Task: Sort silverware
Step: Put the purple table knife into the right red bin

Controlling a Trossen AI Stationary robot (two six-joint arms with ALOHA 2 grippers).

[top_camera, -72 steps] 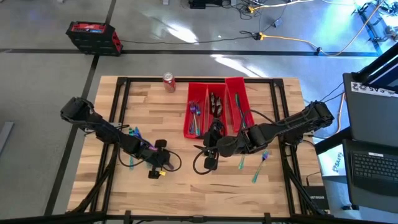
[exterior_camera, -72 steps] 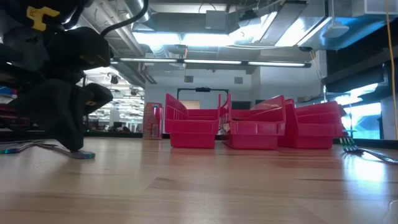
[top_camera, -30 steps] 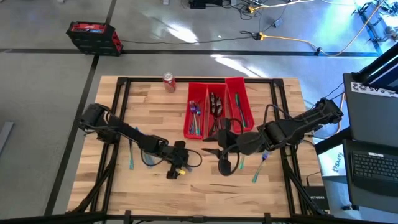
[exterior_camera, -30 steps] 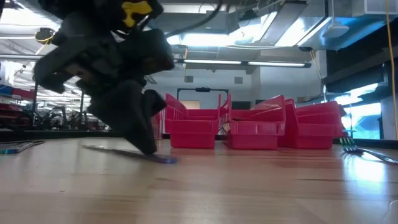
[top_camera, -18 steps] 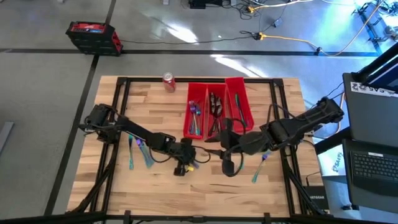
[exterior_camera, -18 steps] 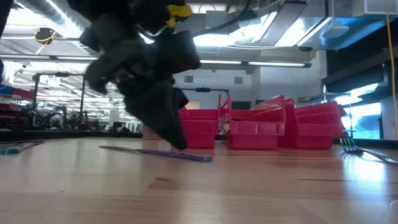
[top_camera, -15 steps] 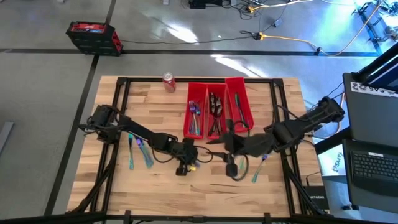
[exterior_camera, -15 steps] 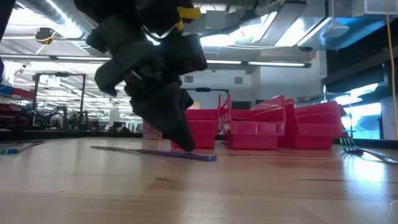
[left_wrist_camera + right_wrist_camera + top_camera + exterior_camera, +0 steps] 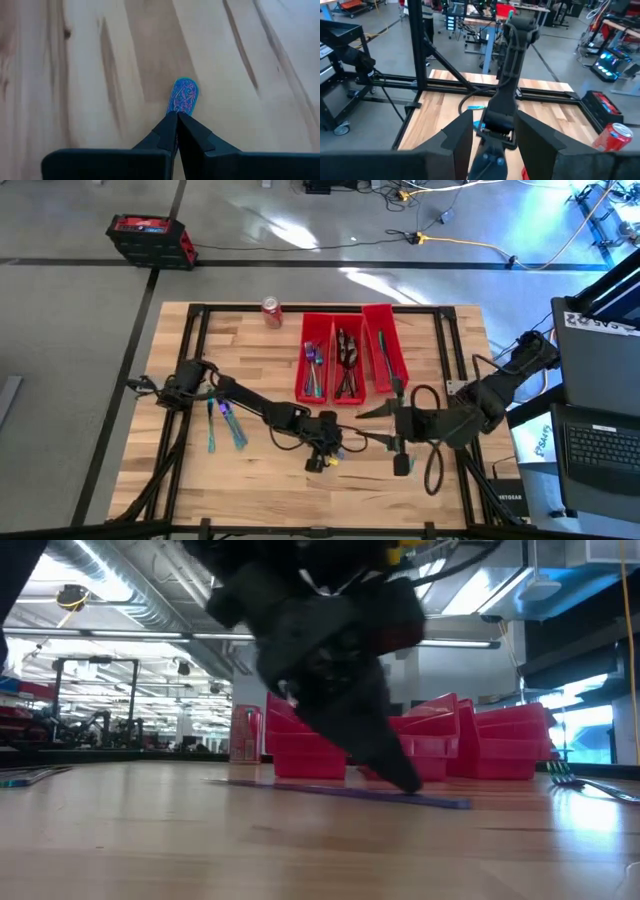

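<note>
Left gripper [image 9: 335,448] is clamping a purple-blue knife [image 9: 350,792] flat against the table [image 9: 250,340] — just in front of the red bins [image 9: 345,360] — while the right gripper [image 9: 375,412] is hanging empty, fingers parted.

Bright, even overhead lighting. Glare patches on floor [image 9: 300,230] beyond table. Ceiling strip lights [image 9: 340,640] blown out. Near gripper motion-blurred, dark against backlight.

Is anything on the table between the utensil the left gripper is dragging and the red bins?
Nothing visible. The left gripper, shut on the iridescent blue-purple utensil, holds it low against the wooden table. The boards between it and the long red plastic bins are bare. The right gripper sits beside, not between.
</note>
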